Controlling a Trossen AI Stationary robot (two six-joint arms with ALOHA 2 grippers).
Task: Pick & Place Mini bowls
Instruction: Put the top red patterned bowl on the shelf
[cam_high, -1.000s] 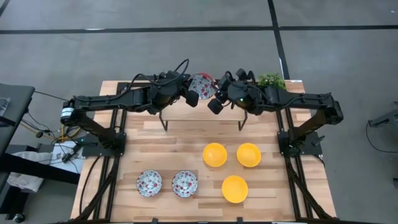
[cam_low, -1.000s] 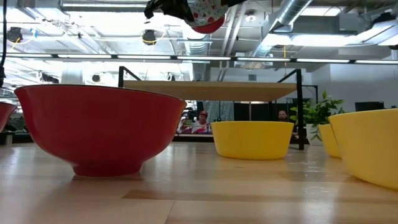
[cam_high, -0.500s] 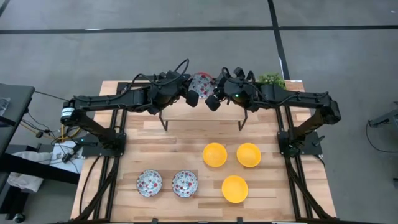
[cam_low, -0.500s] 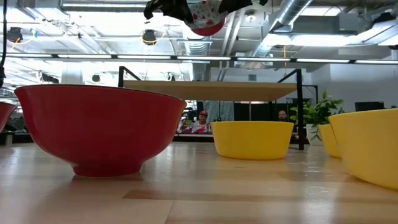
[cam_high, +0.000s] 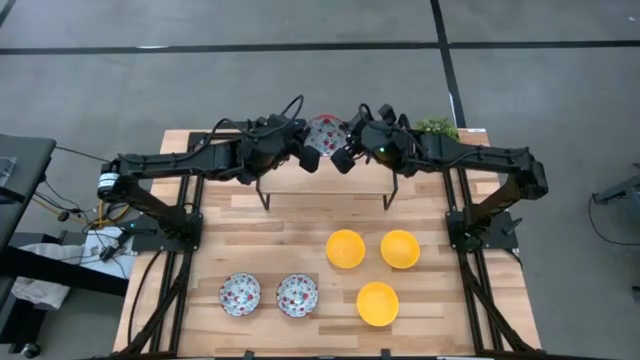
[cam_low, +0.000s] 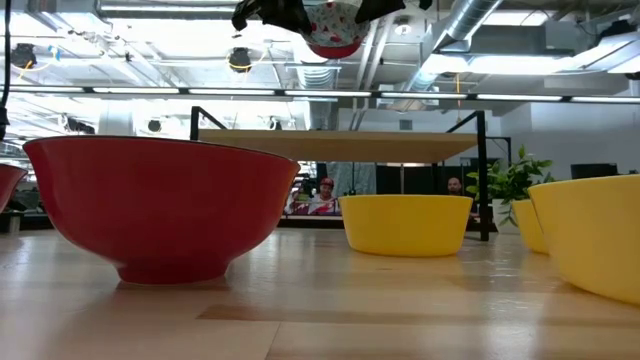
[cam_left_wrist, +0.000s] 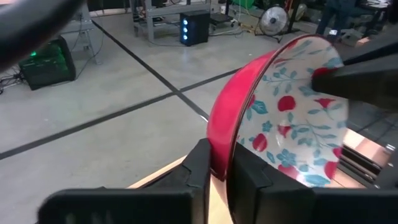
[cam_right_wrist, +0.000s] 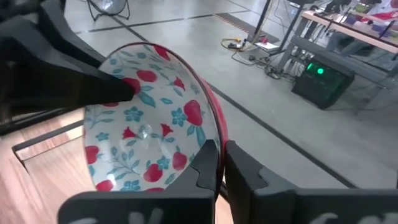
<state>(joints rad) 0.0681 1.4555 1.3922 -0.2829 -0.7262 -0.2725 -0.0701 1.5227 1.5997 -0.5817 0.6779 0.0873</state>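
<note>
A mini bowl (cam_high: 323, 134), white with red flowers inside and red outside, hangs high above the raised wooden shelf (cam_high: 325, 180) at the table's far side; the low view shows this bowl (cam_low: 332, 28) at its top edge. My left gripper (cam_high: 309, 152) is shut on its left rim and my right gripper (cam_high: 344, 154) on its right rim. Two more floral bowls (cam_high: 240, 294) (cam_high: 297, 295) rest on their bases near the front left. Three yellow bowls (cam_high: 345, 248) (cam_high: 400, 248) (cam_high: 377, 303) stand at the front right. My left gripper holds the bowl's rim (cam_left_wrist: 219, 163) on its left side, one finger outside on the red wall and one finger (cam_left_wrist: 244, 171) inside. It comes from the table's left. The bowl is lifted clear, its opening tipped toward the table's front. My right gripper pinches the opposite rim (cam_right_wrist: 217, 154), one finger (cam_right_wrist: 207, 165) inside on the flowered face and one outside. It comes from the table's right, facing the left gripper. The bowl hangs between the two grippers, clear of the shelf.
A green plant (cam_high: 437, 128) stands at the far right corner, just behind my right arm. The shelf's black legs (cam_high: 263, 197) stand on the table. Bare wood lies between the shelf and the bowls in front.
My right gripper has shut on the bowl's right rim. My left gripper has kept the bowl in place above the shelf.
</note>
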